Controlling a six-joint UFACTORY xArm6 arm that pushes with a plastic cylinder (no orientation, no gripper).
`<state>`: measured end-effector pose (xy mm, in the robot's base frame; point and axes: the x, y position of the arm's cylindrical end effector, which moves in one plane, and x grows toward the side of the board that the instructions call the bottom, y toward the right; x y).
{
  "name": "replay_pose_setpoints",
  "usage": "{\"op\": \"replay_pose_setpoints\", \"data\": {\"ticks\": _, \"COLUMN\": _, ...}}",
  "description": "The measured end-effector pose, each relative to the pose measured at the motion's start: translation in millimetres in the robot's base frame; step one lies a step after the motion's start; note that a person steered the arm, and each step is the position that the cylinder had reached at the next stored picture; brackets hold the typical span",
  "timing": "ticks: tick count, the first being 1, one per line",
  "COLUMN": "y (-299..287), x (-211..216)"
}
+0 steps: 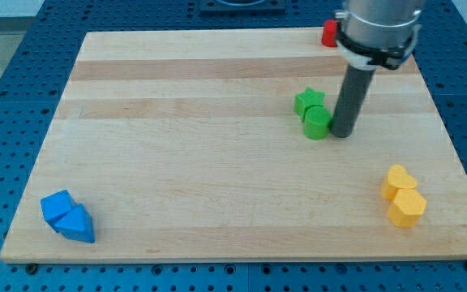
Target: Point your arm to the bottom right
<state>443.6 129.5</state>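
Observation:
My tip (341,133) rests on the wooden board (217,162) right of centre, touching or almost touching the right side of a green round block (316,123). A green star block (309,100) sits just above that round block, against it. At the view's bottom right lie a yellow heart-like block (398,181) and a yellow hexagon block (406,208), close together, well below and to the right of my tip.
Two blue blocks lie together at the bottom left: a blue cube-like block (57,207) and a blue wedge (78,224). A red block (329,33) sits at the board's top edge, partly hidden behind the arm's grey body (378,28).

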Motion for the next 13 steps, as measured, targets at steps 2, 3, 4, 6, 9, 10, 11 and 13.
{"op": "replay_pose_setpoints", "data": {"ticks": 2, "y": -41, "x": 1}}
{"op": "replay_pose_setpoints", "data": {"ticks": 3, "y": -39, "x": 14}}
{"op": "replay_pose_setpoints", "data": {"ticks": 4, "y": 7, "x": 32}}
{"op": "replay_pose_setpoints", "data": {"ticks": 6, "y": 131, "x": 30}}
{"op": "replay_pose_setpoints", "data": {"ticks": 9, "y": 171, "x": 99}}
{"op": "replay_pose_setpoints", "data": {"ticks": 10, "y": 144, "x": 96}}
{"op": "replay_pose_setpoints", "data": {"ticks": 11, "y": 87, "x": 62}}
{"op": "replay_pose_setpoints", "data": {"ticks": 13, "y": 99, "x": 36}}
